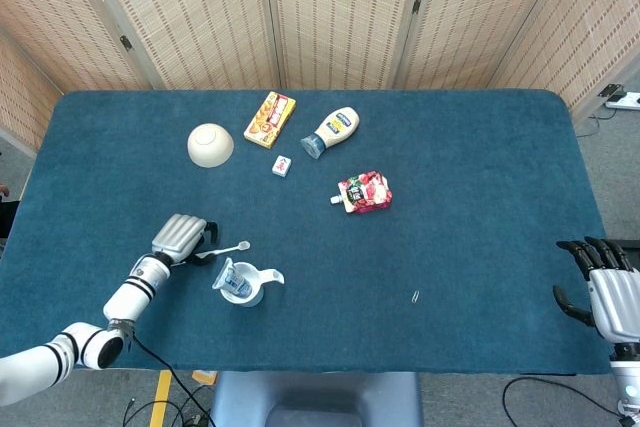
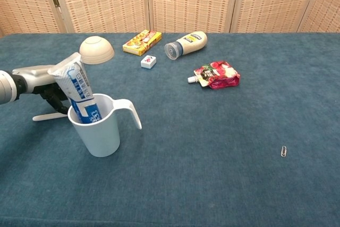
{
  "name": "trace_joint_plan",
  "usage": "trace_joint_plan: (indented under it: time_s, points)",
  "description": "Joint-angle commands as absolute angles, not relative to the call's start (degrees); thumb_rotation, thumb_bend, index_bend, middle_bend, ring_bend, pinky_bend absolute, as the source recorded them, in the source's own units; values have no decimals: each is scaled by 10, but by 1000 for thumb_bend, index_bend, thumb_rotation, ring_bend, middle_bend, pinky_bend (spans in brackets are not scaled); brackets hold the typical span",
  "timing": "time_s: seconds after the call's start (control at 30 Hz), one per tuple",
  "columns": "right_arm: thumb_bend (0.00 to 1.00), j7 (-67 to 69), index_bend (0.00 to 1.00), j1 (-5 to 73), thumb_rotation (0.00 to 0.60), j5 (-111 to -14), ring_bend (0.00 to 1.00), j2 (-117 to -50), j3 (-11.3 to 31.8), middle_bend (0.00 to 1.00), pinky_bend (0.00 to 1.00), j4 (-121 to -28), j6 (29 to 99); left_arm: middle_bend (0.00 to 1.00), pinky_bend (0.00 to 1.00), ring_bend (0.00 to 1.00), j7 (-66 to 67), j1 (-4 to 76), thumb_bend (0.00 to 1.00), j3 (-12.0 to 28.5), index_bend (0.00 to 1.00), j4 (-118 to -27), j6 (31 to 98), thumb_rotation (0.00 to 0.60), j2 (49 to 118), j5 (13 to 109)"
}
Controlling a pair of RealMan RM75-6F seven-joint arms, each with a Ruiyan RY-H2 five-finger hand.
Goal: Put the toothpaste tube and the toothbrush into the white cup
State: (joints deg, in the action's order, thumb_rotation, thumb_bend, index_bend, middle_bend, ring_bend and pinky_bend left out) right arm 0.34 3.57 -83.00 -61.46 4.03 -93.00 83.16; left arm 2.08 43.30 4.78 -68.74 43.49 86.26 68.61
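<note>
Lying flat, the toothbrush (image 1: 209, 254) points head-right under the left hand (image 1: 180, 238), whose grip I cannot tell.

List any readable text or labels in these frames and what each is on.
None can be read.
Toothpaste tube: blue print, too blurred.
Yellow box: print too small.
Mayonnaise bottle: label blurred.
Red pouch: graphics only, illegible.
Small white tile: red mark, unreadable.

Blue table (image 1: 480, 147), cup (image 2: 101, 131), toothbrush (image 1: 222, 250), bowl (image 1: 210, 144), mayonnaise bottle (image 1: 332, 131), paperclip (image 2: 284, 151)
</note>
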Motion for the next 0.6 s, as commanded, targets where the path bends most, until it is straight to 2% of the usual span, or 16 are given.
trace_joint_plan:
  time_s: [0.03, 0.6]
  points:
    - [263, 4, 246, 35, 600, -830, 136, -615, 40, 262, 139, -930, 832, 1000, 968, 912, 32, 433, 346, 49, 538, -696, 426, 600, 857, 675]
    - [263, 7, 246, 33, 600, -829, 136, -615, 40, 263, 140, -927, 832, 1000, 968, 912, 49, 442, 346, 54, 535, -697, 389, 600, 861, 638]
